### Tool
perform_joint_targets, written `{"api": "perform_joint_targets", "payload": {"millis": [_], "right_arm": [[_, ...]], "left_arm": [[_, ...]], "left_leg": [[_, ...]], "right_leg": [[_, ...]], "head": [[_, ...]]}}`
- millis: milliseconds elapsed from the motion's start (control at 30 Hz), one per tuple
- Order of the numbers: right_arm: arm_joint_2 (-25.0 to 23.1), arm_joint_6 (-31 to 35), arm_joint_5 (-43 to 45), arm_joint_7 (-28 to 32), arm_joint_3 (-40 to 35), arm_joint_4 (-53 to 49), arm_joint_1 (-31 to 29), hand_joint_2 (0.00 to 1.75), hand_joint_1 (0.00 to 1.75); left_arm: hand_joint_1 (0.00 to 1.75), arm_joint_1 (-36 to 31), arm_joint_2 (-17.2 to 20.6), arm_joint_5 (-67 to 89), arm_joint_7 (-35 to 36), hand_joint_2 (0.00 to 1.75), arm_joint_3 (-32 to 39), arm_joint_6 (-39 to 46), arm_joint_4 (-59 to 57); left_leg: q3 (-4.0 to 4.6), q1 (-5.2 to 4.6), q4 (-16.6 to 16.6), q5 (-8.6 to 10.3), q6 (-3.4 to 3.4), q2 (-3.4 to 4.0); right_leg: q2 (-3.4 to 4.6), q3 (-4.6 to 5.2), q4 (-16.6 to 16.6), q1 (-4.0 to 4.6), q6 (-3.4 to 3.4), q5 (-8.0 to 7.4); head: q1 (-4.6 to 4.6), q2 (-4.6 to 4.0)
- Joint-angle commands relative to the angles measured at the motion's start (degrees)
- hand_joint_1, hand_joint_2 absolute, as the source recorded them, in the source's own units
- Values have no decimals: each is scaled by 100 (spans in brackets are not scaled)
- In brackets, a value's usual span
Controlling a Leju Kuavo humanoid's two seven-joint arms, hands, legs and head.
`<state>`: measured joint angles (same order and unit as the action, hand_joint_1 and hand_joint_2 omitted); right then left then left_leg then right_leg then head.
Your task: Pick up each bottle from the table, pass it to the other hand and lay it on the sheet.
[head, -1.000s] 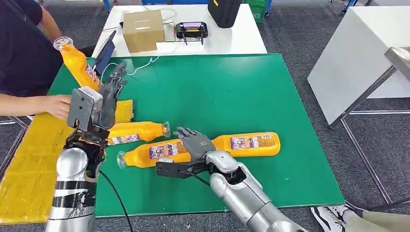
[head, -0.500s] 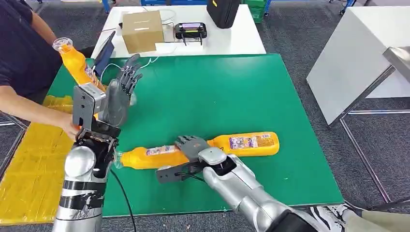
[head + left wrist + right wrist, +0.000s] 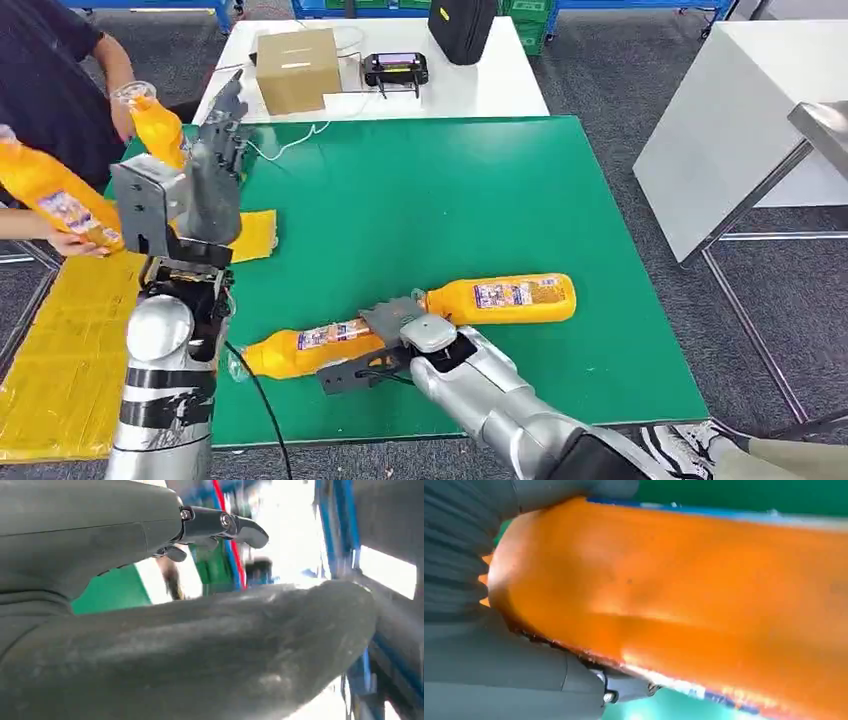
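A green bench (image 3: 480,200) takes up the middle of the head view. In the lower centre of the frame the robot's right hand (image 3: 395,325) wraps around the body of an orange bottle (image 3: 300,345) lying on its side on the green surface, cap pointing toward the lower left. In the right wrist view the same bottle (image 3: 684,605) sits tight against the grey palm, with a finger curling under it. A second orange bottle (image 3: 500,297) lies on its side just beside that hand, toward the right.

At the upper left of the frame the left hand (image 3: 215,175) is raised with its fingers straight and apart, holding nothing. The left wrist view shows its thick thumb (image 3: 200,655) with dark fingertips (image 3: 240,527) spread away from it.

A yellow sheet (image 3: 60,340) lies along the left edge of the frame. Above it, a person's hand (image 3: 70,240) holds an orange bottle (image 3: 50,200), and another orange bottle (image 3: 155,120) stands just behind the robot's left hand.
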<state>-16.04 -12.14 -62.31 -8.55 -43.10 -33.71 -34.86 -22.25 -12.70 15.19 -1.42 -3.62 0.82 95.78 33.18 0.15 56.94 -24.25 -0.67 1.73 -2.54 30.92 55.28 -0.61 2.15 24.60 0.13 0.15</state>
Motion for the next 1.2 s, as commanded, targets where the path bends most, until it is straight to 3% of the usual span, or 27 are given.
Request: {"api": "perform_joint_targets", "payload": {"millis": [33, 133, 167, 300, 400, 500, 567, 667, 1200], "right_arm": [[142, 837, 2016, -43, 1561, -2472, 1151, 175, 175], [239, 1063, 2939, -118, 1701, -3404, 1453, 175, 175], [305, 1137, 3186, -113, 1705, -3676, 1547, 175, 175], [391, 1118, 3269, -188, 1655, -3841, 1589, 175, 175], [444, 1535, 3871, 10, 1762, -4255, 1782, 175, 175], [643, 1681, 3941, 169, 1741, -4720, 2056, 175, 175], [723, 1637, 3719, 271, 1668, -4706, 2191, 175, 175], [782, 1689, 3301, 475, 1450, -4735, 2197, 175, 175], [854, 2027, 1607, 440, 489, -4519, 1740, 175, 175]], "left_arm": [[0, 440, -238, 198, -166, 0, 1575, 655, 1229], [0, 464, -242, 299, -97, 0, 1483, 678, 1254], [0, 477, -236, 328, -21, 175, 1406, 672, 1218], [0, 477, -244, 356, -13, 175, 1344, 708, 1168], [0, 505, -162, -68, 371, 175, 1026, 429, 932], [0, 645, -27, -1116, 766, 175, 476, -137, 459], [0, 870, 181, -1672, 952, 175, 39, -622, 155], [0, 1109, 296, -2192, 1109, 175, -501, -1016, 143], [0, 1051, 465, -2982, 1200, 175, -1413, -1018, 218]], "left_leg": [[10, 2, 0, -5, 6, 4], [38, 4, 13, -8, 7, -12], [53, 4, 11, -2, 5, -23], [59, 4, 10, -3, 3, -53], [60, 3, 8, -4, 5, -47], [68, -5, -1, 7, 4, -66], [59, -2, -2, 6, 6, -83], [61, -5, -6, 3, 3, -44], [74, -3, 2, -3, 6, -35]], "right_leg": [[42, 18, 3, 0, -10, 1], [27, 37, 14, 2, -8, 8], [4, 45, 10, 3, -4, 6], [-19, 41, 3, 1, -1, 10], [-7, 41, 1, 2, -4, 8], [-44, 49, -4, -4, -2, 6], [-46, 37, -11, -2, -5, 10], [-23, 49, -12, -4, 0, 2], [1, 64, -2, -2, -3, 4]], "head": [[-2, 0], [0, 0], [0, 0], [0, 0], [0, 0], [0, 0], [-2, 0], [0, 0], [0, 0]]}}
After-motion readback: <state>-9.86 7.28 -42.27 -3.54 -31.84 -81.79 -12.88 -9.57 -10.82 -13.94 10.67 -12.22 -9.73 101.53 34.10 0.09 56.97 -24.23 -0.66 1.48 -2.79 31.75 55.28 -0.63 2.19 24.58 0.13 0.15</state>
